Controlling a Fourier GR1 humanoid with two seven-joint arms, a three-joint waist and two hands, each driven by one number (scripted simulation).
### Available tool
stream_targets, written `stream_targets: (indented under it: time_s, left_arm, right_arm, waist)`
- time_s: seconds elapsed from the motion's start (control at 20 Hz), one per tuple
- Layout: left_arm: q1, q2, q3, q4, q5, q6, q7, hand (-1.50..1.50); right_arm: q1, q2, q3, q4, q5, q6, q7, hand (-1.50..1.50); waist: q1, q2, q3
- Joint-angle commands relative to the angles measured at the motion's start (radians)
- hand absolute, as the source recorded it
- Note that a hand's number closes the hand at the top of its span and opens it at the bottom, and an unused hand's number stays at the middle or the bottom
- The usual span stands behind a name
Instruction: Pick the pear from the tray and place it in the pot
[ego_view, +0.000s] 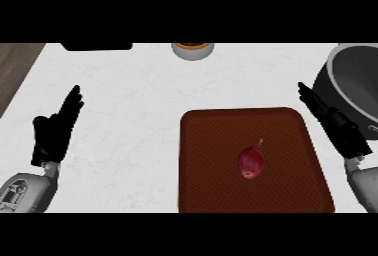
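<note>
A reddish, smooth-skinned pear (250, 162) with a thin stem lies near the middle of a brown rectangular tray (214, 190), its surface finely textured and its corners rounded. The tray sits on a white, faintly marbled counter (133, 90). At the far right stands a dark grey round pot (354, 80). The right hand (336, 127) hovers between tray and pot, fingers straight. The left hand (55, 132) rests open, well away from the tray.

Head view — steeply down, counter (133, 100)
</note>
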Motion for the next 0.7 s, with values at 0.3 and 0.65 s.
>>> stream_targets:
  time_s: [0.3,0.65]
  left_arm:
    - [-0.135,-0.084,0.024,-0.119,0.069,-0.016,-0.052,0.0]
    - [-0.096,-0.14,0.062,-0.151,0.106,-0.003,-0.093,0.0]
  right_arm:
    - [-0.315,-0.224,0.195,0.091,0.122,0.393,0.218,1.5]
    - [-0.53,-0.182,0.165,0.404,0.118,0.612,0.033,-1.5]
  waist:
    - [0.149,0.022,-0.051]
    - [0.071,0.023,-0.017]
